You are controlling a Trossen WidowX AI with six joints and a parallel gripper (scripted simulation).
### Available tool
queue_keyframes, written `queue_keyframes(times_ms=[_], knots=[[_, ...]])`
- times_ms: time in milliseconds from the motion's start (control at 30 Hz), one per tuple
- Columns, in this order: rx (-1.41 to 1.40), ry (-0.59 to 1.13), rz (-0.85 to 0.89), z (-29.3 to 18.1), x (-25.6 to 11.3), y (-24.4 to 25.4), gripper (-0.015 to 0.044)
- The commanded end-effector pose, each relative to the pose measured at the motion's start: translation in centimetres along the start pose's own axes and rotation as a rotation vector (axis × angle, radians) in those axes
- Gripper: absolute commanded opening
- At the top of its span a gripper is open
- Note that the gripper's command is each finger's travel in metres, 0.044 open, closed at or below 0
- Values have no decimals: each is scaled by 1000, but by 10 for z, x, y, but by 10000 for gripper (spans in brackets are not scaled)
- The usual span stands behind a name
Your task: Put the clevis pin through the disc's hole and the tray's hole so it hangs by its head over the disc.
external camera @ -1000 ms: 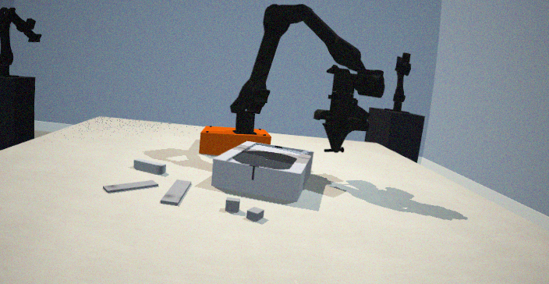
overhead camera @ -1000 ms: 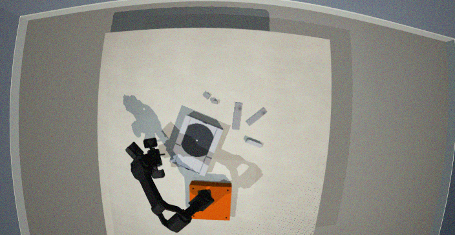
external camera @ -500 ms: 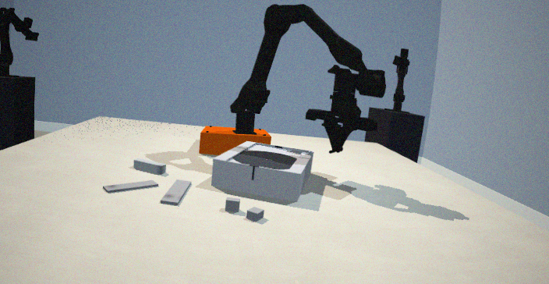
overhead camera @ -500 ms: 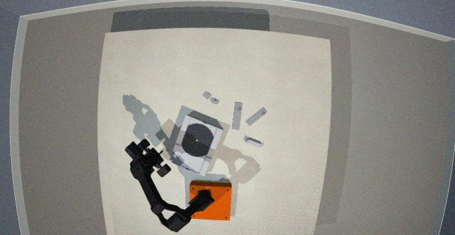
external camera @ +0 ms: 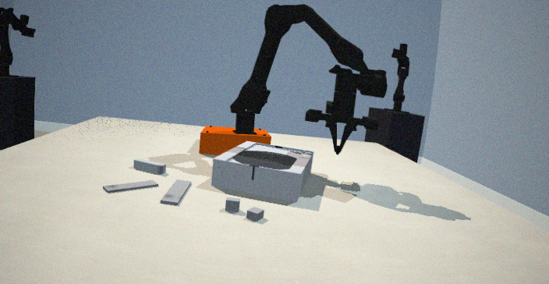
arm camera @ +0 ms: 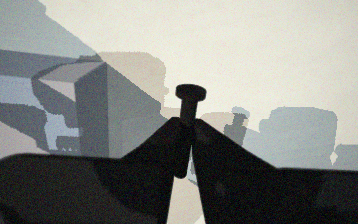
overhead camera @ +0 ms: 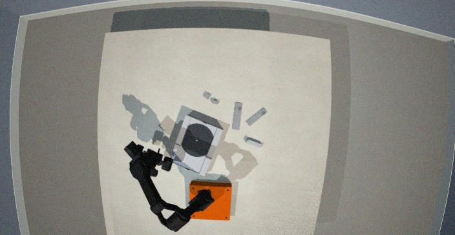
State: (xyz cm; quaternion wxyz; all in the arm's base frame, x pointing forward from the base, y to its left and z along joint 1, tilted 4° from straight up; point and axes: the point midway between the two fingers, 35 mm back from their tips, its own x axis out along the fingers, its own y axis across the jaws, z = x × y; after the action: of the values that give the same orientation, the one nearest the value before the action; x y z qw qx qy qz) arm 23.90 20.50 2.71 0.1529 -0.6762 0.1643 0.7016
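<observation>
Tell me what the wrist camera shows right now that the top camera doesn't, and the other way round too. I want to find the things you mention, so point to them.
Only the wrist view: the pin (arm camera: 190, 93), pinched between the fingertips, its head sticking out past them.

Only the top view: the disc's (overhead camera: 197, 147) centre hole, the arm's orange base (overhead camera: 220, 206), two small blocks (overhead camera: 207, 94) (overhead camera: 214, 101) and three longer bars (overhead camera: 237, 116) (overhead camera: 256, 116) (overhead camera: 253, 141).

Both: the gripper (overhead camera: 158, 161) (arm camera: 185, 125) and part of the tray (overhead camera: 192, 164) (arm camera: 91, 112).

Disc (overhead camera: 190, 144) (external camera: 265, 161) dark, flat inside tray (overhead camera: 192, 166) (external camera: 255, 186); headed pin (arm camera: 190, 93) dark, gripped in pincer (overhead camera: 160, 150) (external camera: 338, 152) (arm camera: 185, 125)
</observation>
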Motion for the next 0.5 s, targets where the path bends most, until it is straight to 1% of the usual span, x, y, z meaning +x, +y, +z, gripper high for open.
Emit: queue_keyframes(times_ms=[0,100,467], knots=[[-114,-3,3,0,1,-1,0],[-166,-3,3,0,1,-1,0],[-166,-3,3,0,6,-1,0]])
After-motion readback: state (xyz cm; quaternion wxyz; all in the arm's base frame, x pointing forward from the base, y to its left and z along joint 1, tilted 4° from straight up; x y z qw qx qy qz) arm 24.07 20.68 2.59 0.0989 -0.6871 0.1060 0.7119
